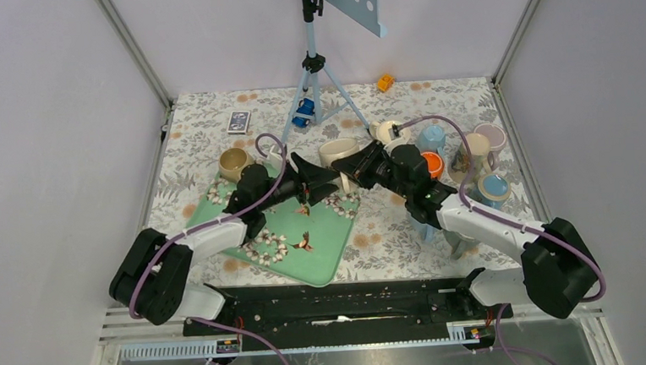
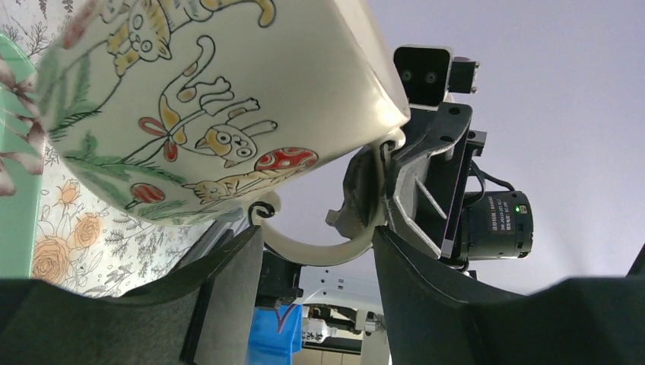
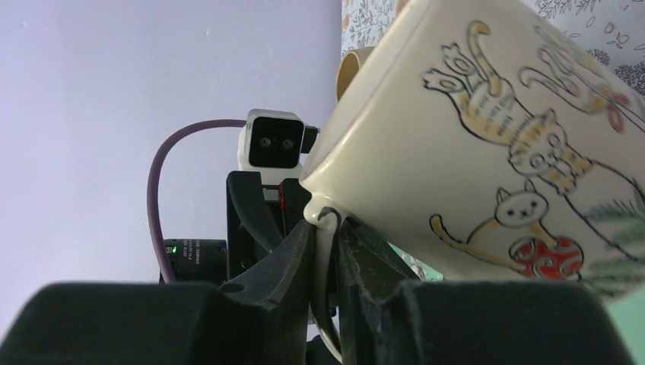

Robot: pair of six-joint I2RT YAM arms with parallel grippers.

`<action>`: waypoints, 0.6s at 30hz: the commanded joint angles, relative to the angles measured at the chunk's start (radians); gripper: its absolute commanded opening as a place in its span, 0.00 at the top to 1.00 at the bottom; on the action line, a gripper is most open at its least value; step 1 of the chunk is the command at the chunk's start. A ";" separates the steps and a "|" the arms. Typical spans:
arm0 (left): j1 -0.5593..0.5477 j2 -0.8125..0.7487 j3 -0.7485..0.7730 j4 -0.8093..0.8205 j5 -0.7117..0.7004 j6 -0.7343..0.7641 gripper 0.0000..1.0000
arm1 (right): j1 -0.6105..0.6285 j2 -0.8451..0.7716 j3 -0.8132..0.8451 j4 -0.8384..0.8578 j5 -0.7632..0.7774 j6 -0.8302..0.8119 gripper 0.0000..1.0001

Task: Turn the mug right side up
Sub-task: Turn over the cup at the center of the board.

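The mug (image 2: 228, 91) hangs in the air between the two arms, over the far edge of the tray (image 1: 308, 264). It is tilted, not upright, so I'd say the turn is about half done; righting it and setting it on its base are left. The right gripper (image 3: 325, 236) is clamped tight on the handle (image 2: 319, 257). The left gripper (image 2: 316, 243) stands part open astride that handle; whether it presses on it I cannot tell. There is room over the tray, near and left. Cups (image 1: 470, 152) crowd the right, and a tripod (image 1: 318, 90) stands just beyond.
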State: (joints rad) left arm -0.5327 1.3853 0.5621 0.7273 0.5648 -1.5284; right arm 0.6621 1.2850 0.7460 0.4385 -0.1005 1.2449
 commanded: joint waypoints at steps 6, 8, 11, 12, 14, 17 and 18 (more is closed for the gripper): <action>0.002 -0.106 0.010 -0.115 -0.024 0.140 0.41 | 0.015 -0.017 0.095 0.133 -0.004 -0.013 1.00; 0.004 -0.144 0.015 -0.199 -0.048 0.212 0.41 | 0.016 -0.009 0.112 0.106 0.000 -0.015 1.00; -0.001 -0.200 0.050 -0.344 -0.099 0.350 0.42 | 0.028 0.014 0.185 -0.021 0.023 -0.039 1.00; -0.007 -0.215 0.070 -0.399 -0.124 0.400 0.42 | 0.037 0.023 0.216 -0.070 0.039 -0.049 1.00; -0.037 -0.248 0.099 -0.484 -0.190 0.490 0.43 | 0.058 0.043 0.277 -0.185 0.071 -0.050 1.00; -0.101 -0.273 0.153 -0.603 -0.309 0.604 0.43 | 0.079 0.082 0.365 -0.308 0.096 -0.029 1.00; -0.124 -0.279 0.167 -0.626 -0.350 0.631 0.43 | 0.085 0.096 0.391 -0.341 0.119 -0.017 1.00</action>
State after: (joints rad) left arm -0.5838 1.1542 0.6350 0.2607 0.3935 -1.1137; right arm 0.7113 1.3739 0.9668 0.1387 -0.0521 1.2209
